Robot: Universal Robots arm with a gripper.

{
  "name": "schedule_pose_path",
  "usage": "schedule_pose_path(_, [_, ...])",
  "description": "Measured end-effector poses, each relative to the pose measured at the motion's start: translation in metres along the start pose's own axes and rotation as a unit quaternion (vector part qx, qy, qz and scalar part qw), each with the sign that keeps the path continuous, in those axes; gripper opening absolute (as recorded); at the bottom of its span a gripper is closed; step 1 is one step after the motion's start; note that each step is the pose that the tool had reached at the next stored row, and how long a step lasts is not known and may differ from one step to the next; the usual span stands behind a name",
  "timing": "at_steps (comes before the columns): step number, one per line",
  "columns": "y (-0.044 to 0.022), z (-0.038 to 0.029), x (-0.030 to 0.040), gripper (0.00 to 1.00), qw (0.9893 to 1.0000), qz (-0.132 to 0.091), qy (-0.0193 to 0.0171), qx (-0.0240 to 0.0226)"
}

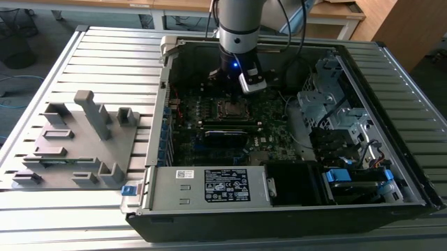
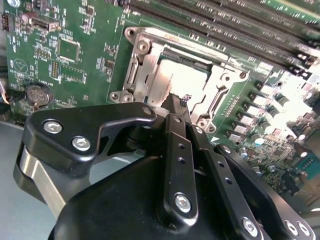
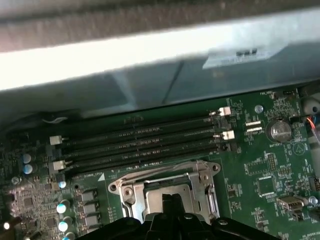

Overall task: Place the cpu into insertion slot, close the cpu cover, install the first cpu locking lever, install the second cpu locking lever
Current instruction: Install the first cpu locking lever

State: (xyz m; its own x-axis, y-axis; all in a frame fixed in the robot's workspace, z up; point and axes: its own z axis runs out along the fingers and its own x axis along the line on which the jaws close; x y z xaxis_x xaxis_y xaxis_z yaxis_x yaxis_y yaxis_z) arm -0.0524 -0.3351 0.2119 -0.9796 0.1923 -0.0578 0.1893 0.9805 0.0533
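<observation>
1. The thin, square, pale silvery-grey cpu [image 2: 185,80] lies flat and face up in the small square, silver-rimmed insertion slot [image 2: 134,60]. The slot sits just beside the row of long black memory slots [image 2: 235,27] on the green motherboard [image 2: 75,30].
2. The thin silvery metal cpu cover [image 2: 154,82], a frame with a window, seems to lie down around the chip, whose face shows through the window. I cannot tell whether the cover is latched.
3. The black gripper [image 2: 177,100] hovers over the socket edge farthest from the memory slots. Its jaws are drawn together into one narrow tip with nothing visibly held, and I cannot tell whether that tip touches the metal.
4. Judging by its look, the chip is light, rigid, smooth and fragile, best taken by two opposite edges. The cover is probably stiff sheet metal, best pushed on its free rim.
5. Being square, the chip has no long axis. Its edges run parallel to the memory slots, and its metal face points away from the board.
</observation>
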Motion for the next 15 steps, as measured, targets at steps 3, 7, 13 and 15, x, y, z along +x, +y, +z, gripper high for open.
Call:
schedule_pose_path(3, [-0.0042,-0.0002,-0.0008,0.10,1.0000,0.000,0.0000,0.0000])
schedule_pose_path(7, [-0.0067,-0.0002,-0.0013,0.10,1.0000,0.000,0.0000,0.0000])
schedule_pose_path(13, [-0.0067,-0.0038,-0.0015,0.10,1.0000,0.000,0.0000,0.0000])
schedule_pose_path(15, [-0.0065,-0.0060,-0.0017,0.10,1.0000,0.000,0.0000,0.0000])
